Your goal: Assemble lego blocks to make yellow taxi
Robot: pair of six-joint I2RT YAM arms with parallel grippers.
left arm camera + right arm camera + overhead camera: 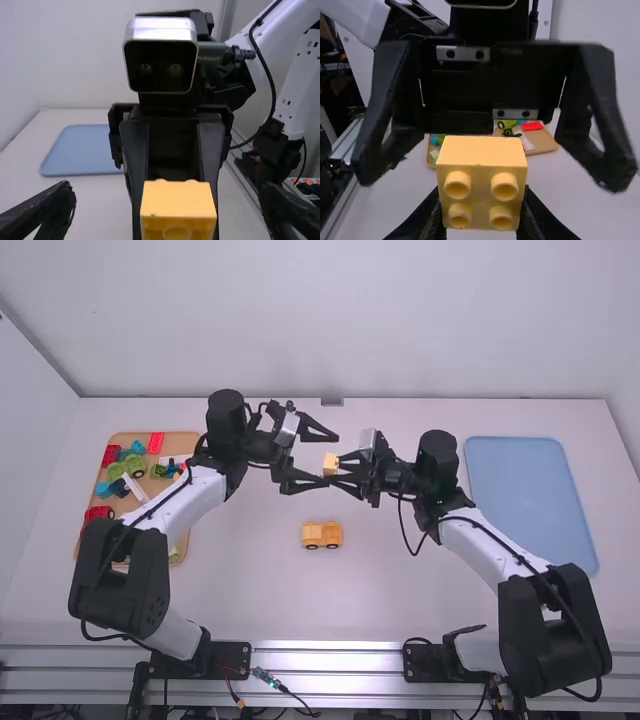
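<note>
Centrally, in the high view, the right pincer point(342, 469) is closed on a yellow block point(330, 464), and the left pincer point(331, 459) stands wide open and empty, its fingers on either side of that block. Just below the middle of the frame, a yellow vehicle piece point(322, 534) sits on the white bench point(380, 600). A tan tray point(181, 443) of mixed pieces is at left, a blue tray point(530, 500) at right.

Left wrist view: the yellow block is at bottom centre, between the spread fingers.

Right wrist view: the block's studs show at lower centre.
</note>
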